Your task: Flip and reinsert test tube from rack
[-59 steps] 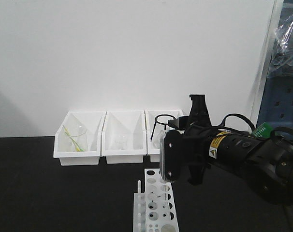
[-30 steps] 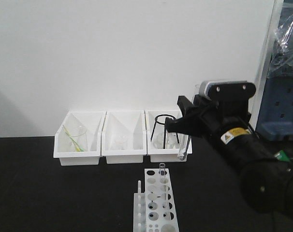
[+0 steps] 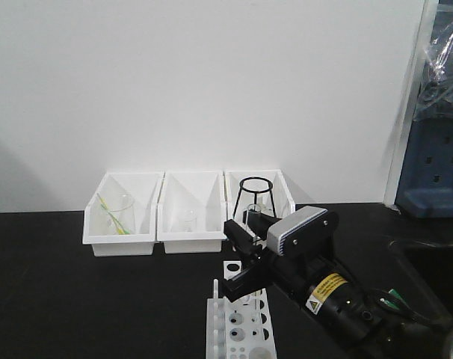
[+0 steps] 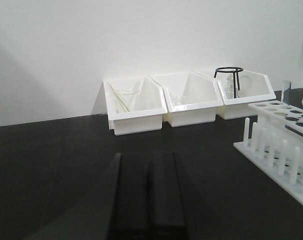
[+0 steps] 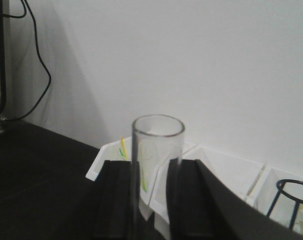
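1. Now that the right gripper point(image 5: 155, 205) has dropped from above the bins to the rack point(image 3: 244, 308), the test tube point(image 5: 156, 160) stands upright in its clamp. The open rim is uppermost and a finger presses each side.
2. Tube position: the left wrist view shows the rounded end hanging just over the rack's top tier, not yet seated.
3. Judgement: the flip looks finished. What remains is lining up a hole and lowering.
4. Second tube point(image 4: 286, 92): standing in the rack close beside the held one, where it could be knocked.
5. Left gripper point(image 4: 148, 195): fingers pressed together, empty, low over the black table point(image 4: 51, 165), well apart.
6. White bins point(image 3: 122, 238): three, behind the rack.
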